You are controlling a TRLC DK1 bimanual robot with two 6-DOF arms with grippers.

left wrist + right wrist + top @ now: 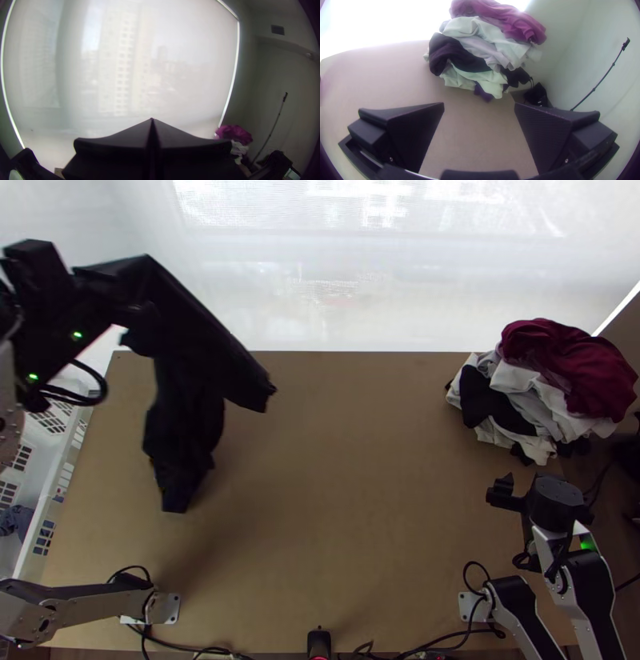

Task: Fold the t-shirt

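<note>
With left gripper (124, 292), its fingers closed on the cloth, holds the black t-shirt (188, 380) hanging and bunched above the far left part of the wooden table (344, 500). With right gripper (552, 492), has the fingers spread wide apart, near the clothes pile. Along the table's left edge, has a white laundry basket (54, 500); at the far right corner, a crumpled clothes pile (512, 390) with a maroon garment (572, 352) on top.
</note>
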